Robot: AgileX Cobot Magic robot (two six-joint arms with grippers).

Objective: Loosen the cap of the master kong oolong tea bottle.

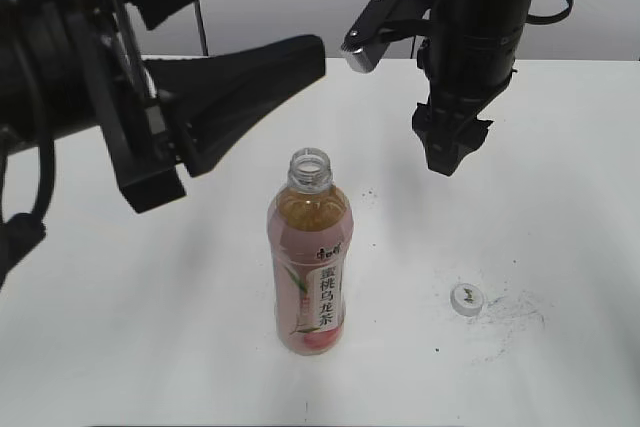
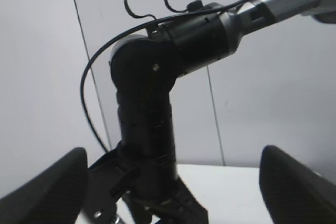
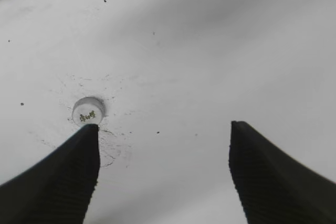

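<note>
The master kong oolong tea bottle (image 1: 310, 272) stands upright on the white table, its neck open with no cap on it. The cap (image 1: 466, 298) lies flat on the table to the bottle's right; it also shows in the right wrist view (image 3: 86, 112), just past the left fingertip. My right gripper (image 1: 448, 152) is open and empty, raised above the table behind the cap (image 3: 164, 129). My left gripper (image 1: 250, 17) is open and empty, held high to the upper left of the bottle (image 2: 173, 182). The bottle is out of both wrist views.
The white table (image 1: 560, 197) has dark scuff marks (image 1: 510, 312) around the cap. A grey wall stands behind it. The right arm's black links (image 2: 147, 129) fill the middle of the left wrist view.
</note>
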